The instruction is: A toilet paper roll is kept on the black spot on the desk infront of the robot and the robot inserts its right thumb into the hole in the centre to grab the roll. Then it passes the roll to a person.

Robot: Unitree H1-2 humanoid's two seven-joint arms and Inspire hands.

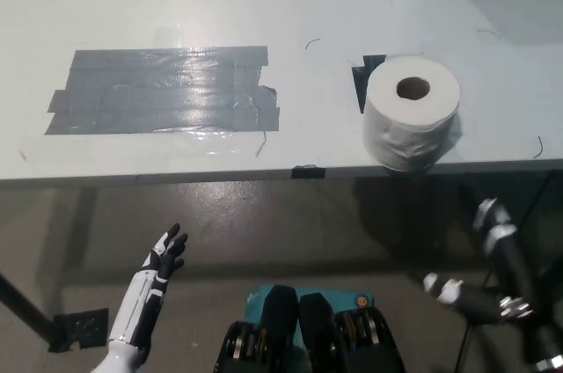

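The white toilet paper roll [412, 122] stands upright on the pale grey counter [264, 3], hole facing up, at the right of the scene and just beside the counter's near edge. It sits on a black tape spot [362, 78] whose corner shows at the roll's far left side. To the left of the roll the counter is bare as far as a broad patch of shiny grey tape strips [163, 91], well apart from the roll, and the surface beyond the roll is open too. A small dark tab [308, 171] sits on the near edge between patch and roll.

Below the edge lies a dull brownish floor [264, 223], with a piece of black tape [81, 329] stuck at its near left.

The white left hand [163, 260] hangs below the counter at the near left, fingers spread and pointing upward, holding nothing. The black right hand [488, 254] is low at the near right, under the counter's edge and nearer than the roll, not touching it; its fingers appear loosely apart and empty.
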